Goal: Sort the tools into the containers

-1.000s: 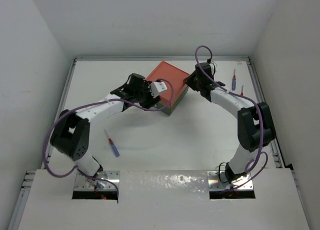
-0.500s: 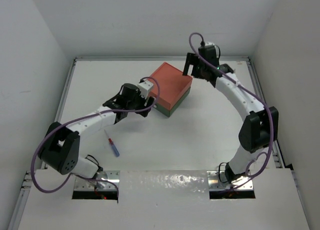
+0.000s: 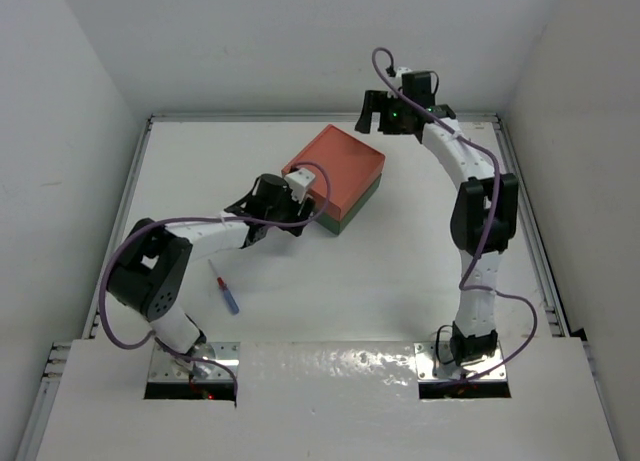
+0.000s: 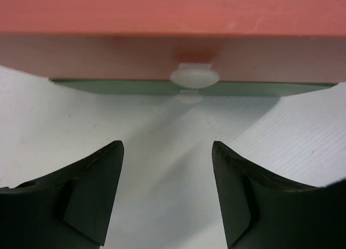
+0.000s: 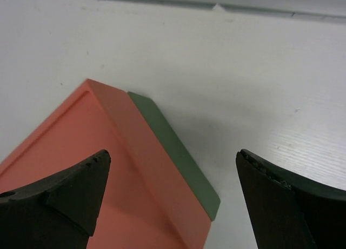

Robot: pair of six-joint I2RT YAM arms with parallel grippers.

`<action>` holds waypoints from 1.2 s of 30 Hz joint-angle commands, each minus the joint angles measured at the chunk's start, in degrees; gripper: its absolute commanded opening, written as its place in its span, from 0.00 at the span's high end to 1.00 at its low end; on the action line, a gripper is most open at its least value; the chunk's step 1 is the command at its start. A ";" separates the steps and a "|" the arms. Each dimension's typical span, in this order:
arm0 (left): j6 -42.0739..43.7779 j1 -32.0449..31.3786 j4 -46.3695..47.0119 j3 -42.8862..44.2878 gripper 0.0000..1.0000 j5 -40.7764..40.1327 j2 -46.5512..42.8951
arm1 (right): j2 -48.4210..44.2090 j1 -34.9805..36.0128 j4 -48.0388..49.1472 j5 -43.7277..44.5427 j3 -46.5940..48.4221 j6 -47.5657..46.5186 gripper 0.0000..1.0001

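L gripper (image 4: pixel 166 147), spread, now faces knob (image 4: pixel 194 76) of red box (image 4: pixel 108 14). R gripper (image 5: pixel 173 154), spread, has lifted clear; drawer pull prob. next.

Right claw (image 5: pixel 173 152), fingers (image 5: pixel 59 200) spread wide, above the white table (image 5: pixel 243 71). A corner of the salmon-red box (image 5: pixel 108 195) lies lower left, with the dark green box (image 5: pixel 174 147) showing along its right edge.

White links (image 3: pixel 455 161), black joints (image 3: pixel 480 213), purple cables (image 3: pixel 373 69)
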 commanded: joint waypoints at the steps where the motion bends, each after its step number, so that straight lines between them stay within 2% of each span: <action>1: 1.24 -1.66 8.74 -0.80 0.36 1.81 1.27 | 1.00 0.68 7.94 -4.53 -1.57 0.95 0.04; 8: 1.69 -2.63 12.10 2.00 0.33 0.23 7.85 | 3.04 0.86 9.79 -7.78 -6.23 0.60 0.09; 10: -0.24 -2.63 11.31 3.50 0.35 -2.67 9.44 | 2.07 0.86 12.59 -9.36 -9.99 0.95 0.13; 16: -2.27 -2.63 13.42 4.20 0.40 -2.68 10.41 | -0.13 0.86 16.74 -14.20 -16.43 1.13 0.30; 19: -2.27 -2.63 14.47 3.50 0.43 -2.68 9.63 | -1.19 0.77 17.36 -14.29 -18.89 0.77 0.32; 26: -0.52 -2.63 17.81 -0.02 0.46 -1.79 7.07 | -0.92 0.77 15.86 -14.03 -18.01 0.24 0.35; 29: -1.13 -2.63 17.55 2.87 0.56 -2.68 9.78 | -1.45 0.77 16.65 -14.02 -19.15 0.42 0.36; 30: -1.13 -2.63 17.64 3.49 0.64 -2.50 10.23 | -1.63 0.77 16.74 -13.94 -19.33 0.42 0.36; 34: -0.87 -2.54 17.38 5.08 0.67 -1.71 12.34 | -1.98 0.77 16.39 -13.94 -19.68 -0.10 0.36; 36: -1.74 -2.54 17.46 5.08 0.76 -2.15 12.26 | -2.24 0.86 16.22 -14.02 -19.86 -0.46 0.37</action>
